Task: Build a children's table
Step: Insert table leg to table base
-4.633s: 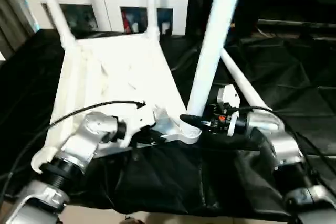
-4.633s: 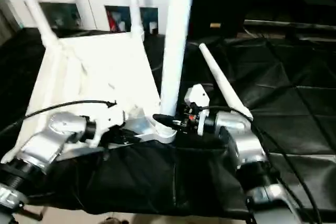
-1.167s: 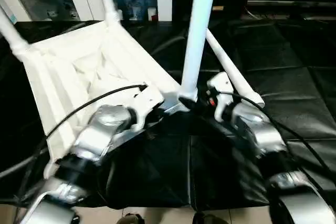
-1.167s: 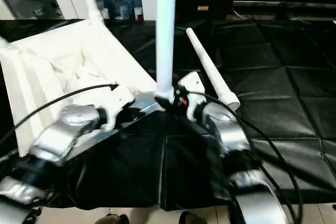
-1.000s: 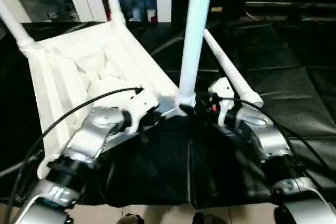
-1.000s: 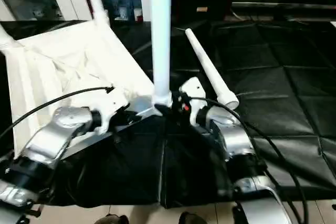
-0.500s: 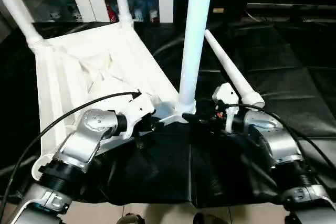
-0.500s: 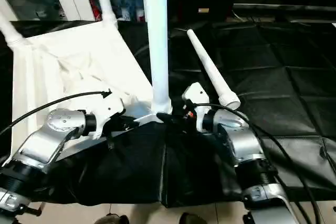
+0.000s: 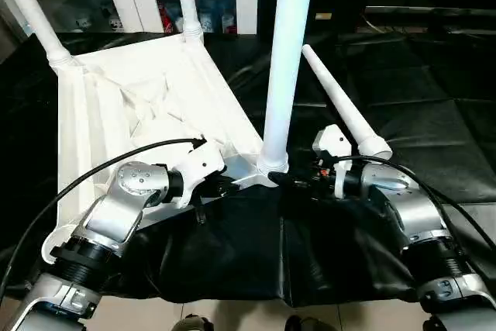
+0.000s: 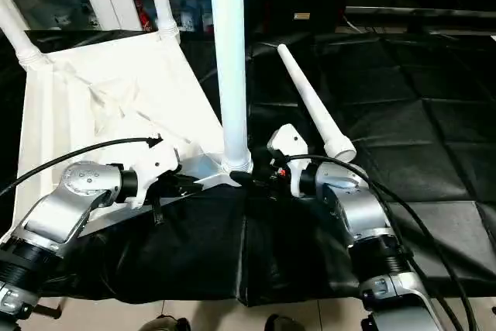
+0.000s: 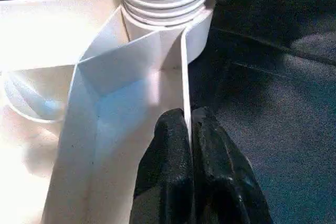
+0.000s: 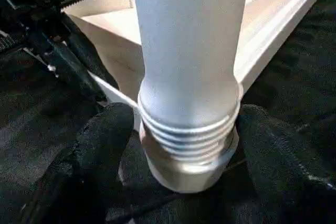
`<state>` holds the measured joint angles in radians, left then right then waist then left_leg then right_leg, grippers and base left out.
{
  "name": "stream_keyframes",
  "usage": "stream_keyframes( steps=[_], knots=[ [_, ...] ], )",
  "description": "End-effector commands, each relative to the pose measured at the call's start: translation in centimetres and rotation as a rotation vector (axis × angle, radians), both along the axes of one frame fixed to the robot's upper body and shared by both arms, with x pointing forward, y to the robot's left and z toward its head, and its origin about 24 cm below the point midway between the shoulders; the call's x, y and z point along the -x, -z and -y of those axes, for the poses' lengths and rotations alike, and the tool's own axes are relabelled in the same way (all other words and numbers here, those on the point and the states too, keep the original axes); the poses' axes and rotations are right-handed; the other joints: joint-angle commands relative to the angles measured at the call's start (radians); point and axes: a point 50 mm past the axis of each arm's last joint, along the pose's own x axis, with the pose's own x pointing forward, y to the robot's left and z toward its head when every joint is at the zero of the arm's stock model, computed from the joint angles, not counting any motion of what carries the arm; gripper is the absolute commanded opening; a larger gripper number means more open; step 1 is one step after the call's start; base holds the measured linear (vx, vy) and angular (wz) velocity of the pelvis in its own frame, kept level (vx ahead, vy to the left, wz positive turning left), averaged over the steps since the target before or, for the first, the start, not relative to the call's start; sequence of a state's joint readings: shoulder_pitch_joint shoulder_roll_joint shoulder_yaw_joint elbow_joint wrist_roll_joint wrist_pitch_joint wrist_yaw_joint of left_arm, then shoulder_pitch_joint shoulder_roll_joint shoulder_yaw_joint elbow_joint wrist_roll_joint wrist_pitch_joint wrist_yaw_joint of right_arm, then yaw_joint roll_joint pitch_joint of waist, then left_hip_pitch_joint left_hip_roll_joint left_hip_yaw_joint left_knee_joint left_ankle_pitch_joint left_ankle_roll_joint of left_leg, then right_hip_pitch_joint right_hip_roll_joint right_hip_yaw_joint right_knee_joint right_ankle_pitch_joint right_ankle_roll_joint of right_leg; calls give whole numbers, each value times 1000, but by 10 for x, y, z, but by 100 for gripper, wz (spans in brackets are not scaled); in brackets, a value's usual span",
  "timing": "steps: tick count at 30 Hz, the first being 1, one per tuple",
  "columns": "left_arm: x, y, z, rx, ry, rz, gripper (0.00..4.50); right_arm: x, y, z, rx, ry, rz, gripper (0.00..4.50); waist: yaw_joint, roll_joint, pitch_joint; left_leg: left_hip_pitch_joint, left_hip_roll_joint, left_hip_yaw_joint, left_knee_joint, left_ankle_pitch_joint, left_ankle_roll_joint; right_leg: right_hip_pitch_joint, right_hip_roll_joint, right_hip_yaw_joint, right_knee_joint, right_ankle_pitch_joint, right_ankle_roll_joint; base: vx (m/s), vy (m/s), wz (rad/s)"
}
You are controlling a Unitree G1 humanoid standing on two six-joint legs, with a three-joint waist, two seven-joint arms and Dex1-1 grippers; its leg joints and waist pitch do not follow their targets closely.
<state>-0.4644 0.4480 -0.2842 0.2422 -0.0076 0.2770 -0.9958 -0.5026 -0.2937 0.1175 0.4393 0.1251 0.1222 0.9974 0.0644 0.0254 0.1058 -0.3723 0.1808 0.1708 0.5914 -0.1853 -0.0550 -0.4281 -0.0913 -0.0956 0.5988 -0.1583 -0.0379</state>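
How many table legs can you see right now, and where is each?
4: two stand in the far corner sockets, one stands in the near socket, one lies loose on the black mat.

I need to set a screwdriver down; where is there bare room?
Bare black padded mat to the right of the loose white tubular leg. Crowded at the near corner socket, where both claws meet.
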Motion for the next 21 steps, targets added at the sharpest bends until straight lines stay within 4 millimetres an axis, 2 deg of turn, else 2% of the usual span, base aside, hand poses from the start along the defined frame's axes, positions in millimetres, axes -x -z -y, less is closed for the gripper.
stream_keyframes(
  steps=[1, 11, 12, 15, 16, 21],
  knots=[
    [7, -4, 17, 23, 107, 23, 0, -1, -5, -12, -15, -42, 36, 348, 2, -10, -91, 3, 41, -8, -57, -78, 116, 76, -58, 55, -52, -152, -239, 0, 0, 0],
    [8, -3, 16, 14, 113, 22, 0, -4, -4, -22, -9, -77, 44, 348, 6, -9, -95, 4, 41, -7, -54, -84, 106, 77, -57, 55, -49, -149, -241, 0, 0, 0],
    [8, -3, 16, 14, 113, 22, 0, -4, -4, -22, -8, -78, 46, 323, 6, -9, -95, 4, 41, -7, -54, -81, 107, 77, -57, 56, -48, -144, -241, 0, 0, 0],
    [7, -3, 15, 13, 112, 23, 0, -4, -3, -21, -6, -79, 46, 313, 11, -8, -96, 5, 41, -7, -53, -77, 109, 76, -58, 56, -48, -141, -241, 0, 0, 0],
    [7, -3, 15, 12, 111, 24, 0, -4, -3, -21, -7, -83, 42, 292, 16, -6, -97, 6, 42, -6, -52, -73, 110, 75, -57, 56, -45, -131, -244, 0, 0, 0],
    [7, -2, 15, 10, 111, 25, 0, -3, -1, -20, -8, -94, 33, 275, 19, -6, -95, 5, 41, -7, -53, -106, 93, 76, -58, 56, -50, -174, -235, 0, 0, 0]
  ],
)
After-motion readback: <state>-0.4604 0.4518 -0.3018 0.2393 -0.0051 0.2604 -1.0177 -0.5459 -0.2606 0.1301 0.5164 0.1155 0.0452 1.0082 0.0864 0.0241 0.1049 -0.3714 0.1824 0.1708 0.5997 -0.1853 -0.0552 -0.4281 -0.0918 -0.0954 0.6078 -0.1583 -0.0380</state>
